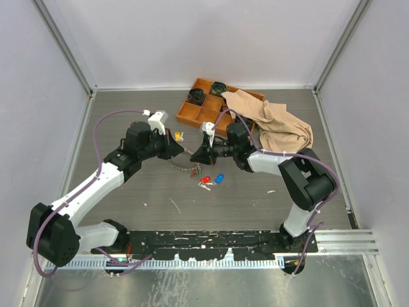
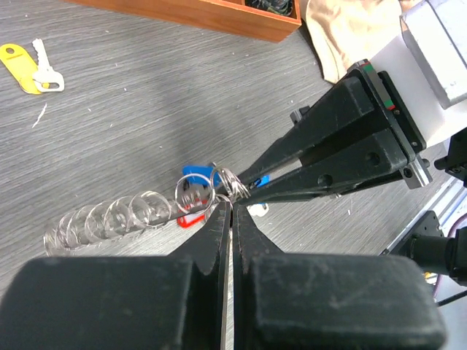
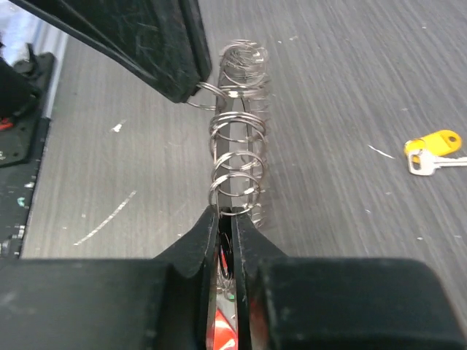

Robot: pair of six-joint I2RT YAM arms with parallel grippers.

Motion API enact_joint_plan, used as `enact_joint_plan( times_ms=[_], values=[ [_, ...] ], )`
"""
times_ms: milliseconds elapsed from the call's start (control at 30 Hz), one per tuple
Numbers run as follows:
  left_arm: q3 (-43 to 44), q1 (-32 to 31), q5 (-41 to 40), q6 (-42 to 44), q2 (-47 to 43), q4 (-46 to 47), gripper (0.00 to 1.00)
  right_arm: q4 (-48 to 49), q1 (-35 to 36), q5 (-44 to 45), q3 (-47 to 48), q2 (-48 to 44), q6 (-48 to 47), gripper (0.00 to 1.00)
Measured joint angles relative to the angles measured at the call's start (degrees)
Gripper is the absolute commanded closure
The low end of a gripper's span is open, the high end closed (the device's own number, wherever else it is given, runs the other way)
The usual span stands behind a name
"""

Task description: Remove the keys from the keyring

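The keyring is a linked string of several thin silver rings [image 2: 135,213], hanging between both grippers just above the table [image 1: 181,165]. My left gripper [image 2: 230,205] is shut on a ring at one end. My right gripper [image 3: 232,213] is shut on a ring of the same string, its tips [image 2: 246,187] a little way from the left ones. In the top view the left gripper [image 1: 186,151] and right gripper [image 1: 193,157] nearly touch tip to tip. Loose keys lie below on the table: red-capped [image 1: 204,180] and blue-capped [image 1: 219,178]. A yellow-tagged key [image 1: 178,135] lies farther back.
An orange compartment tray [image 1: 192,114] stands at the back with dark items in it. A beige cloth [image 1: 275,125] lies crumpled over its right side. The yellow-tagged key also shows in the left wrist view [image 2: 20,60] and the right wrist view [image 3: 434,141].
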Motion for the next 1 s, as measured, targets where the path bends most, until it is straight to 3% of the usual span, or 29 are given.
enact_joint_plan(
  times_ms=[200,400,533,633,1000],
  values=[
    [0.6,-0.2,0.7,-1.3,-0.7,-0.1,0.97,-1.3,-0.3,-4.4,0.0,-1.3,0.0,0.99],
    [0.6,-0.3,1.7,-2.8,-1.9,0.4,0.39,-6.8,-2.5,-8.2,0.0,-4.2,-0.4,0.99],
    [-0.1,-0.3,1.5,-2.6,-6.0,1.9,0.16,-9.2,-7.0,-12.0,0.0,-6.8,3.0,0.99],
    [-2.1,-0.3,2.7,-2.4,-10.3,5.8,0.04,-10.8,-9.9,-14.4,0.0,-9.6,5.5,0.99],
    [-7.5,-0.2,15.4,-5.9,-11.0,21.3,0.02,-19.8,-14.8,-26.4,-1.6,-25.2,8.6,0.99]
  ],
)
